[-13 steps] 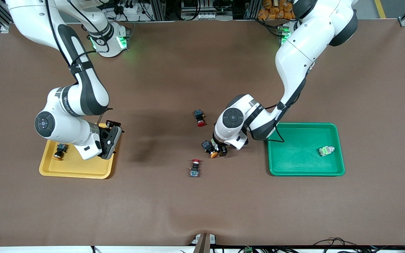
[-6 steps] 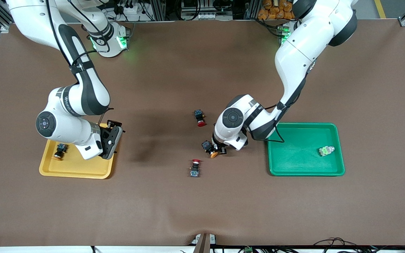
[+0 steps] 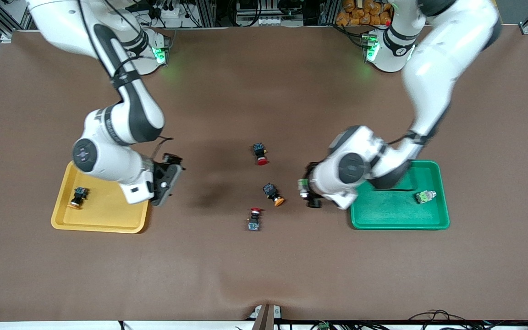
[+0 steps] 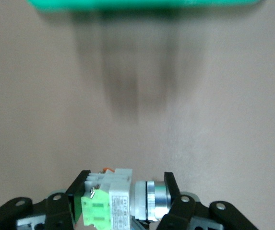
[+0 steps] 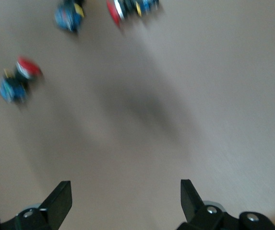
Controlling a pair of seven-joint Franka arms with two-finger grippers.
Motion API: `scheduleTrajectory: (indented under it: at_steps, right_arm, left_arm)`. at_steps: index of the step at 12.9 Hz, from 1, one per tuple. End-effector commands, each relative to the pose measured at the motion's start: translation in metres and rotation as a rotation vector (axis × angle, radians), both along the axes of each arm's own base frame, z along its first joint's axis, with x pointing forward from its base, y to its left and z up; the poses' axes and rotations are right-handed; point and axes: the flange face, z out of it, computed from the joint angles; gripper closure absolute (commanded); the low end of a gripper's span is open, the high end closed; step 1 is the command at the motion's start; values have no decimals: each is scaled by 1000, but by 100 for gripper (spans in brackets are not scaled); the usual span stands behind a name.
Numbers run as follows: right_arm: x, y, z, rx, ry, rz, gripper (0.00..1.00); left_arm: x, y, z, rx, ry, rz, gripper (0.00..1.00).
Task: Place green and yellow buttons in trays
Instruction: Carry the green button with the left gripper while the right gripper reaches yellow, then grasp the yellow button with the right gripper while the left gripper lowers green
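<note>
My left gripper (image 3: 307,192) is shut on a green button (image 3: 301,185), a pale body with a light green part, held over the mat beside the green tray (image 3: 399,220). The left wrist view shows this button (image 4: 113,203) between the fingers, with the tray's rim (image 4: 142,4) ahead. A second green button (image 3: 426,196) lies in the green tray. One yellow button (image 3: 273,194) lies on the mat at the middle. Another (image 3: 77,197) lies in the yellow tray (image 3: 101,220). My right gripper (image 3: 165,181) is open and empty over the mat beside the yellow tray (image 5: 125,196).
Two red-capped switches lie on the mat, one (image 3: 260,153) farther from the front camera than the yellow button, one (image 3: 254,218) nearer. The right wrist view shows them blurred (image 5: 19,79) (image 5: 127,7). A brown mat (image 3: 264,275) covers the table.
My left gripper has lifted away from beside the yellow button and moved toward the green tray with a green button in it. My right gripper has moved off the yellow tray toward the table's middle.
</note>
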Motion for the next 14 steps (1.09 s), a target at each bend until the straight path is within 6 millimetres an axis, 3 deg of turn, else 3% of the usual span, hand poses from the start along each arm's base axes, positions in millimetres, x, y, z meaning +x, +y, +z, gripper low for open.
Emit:
scheduleTrajectory:
  at_steps: [1,3,6,9,10,11,12,14]
  right_arm:
    - [-1,46,-8,77,-14,-101,0]
    - [0,86,-19,121,-27,-188,0]
    - [-1,158,-35,144,-45,-321,0]
    - [-18,211,-63,153,-62,-408,0]
    - [-21,223,-74,158,-80,-414,0]
    - [-26,235,-92,154,-103,-402,0]
    - [-33,245,-108,155,-132,-399,0]
    - [-38,249,-130,154,-172,-405,0]
  left_arm:
    - [7,54,6,41,14,-132,100]
    - [20,102,-2,72,2,-219,100]
    - [26,180,-41,167,-1,-323,100]
    - [21,217,-56,202,10,-389,100]
    - [22,227,-55,196,9,-410,86]
    - [24,231,-55,190,7,-412,32]
    - [27,242,-55,187,-1,-395,0]
    - [28,245,-51,190,-7,-393,0]
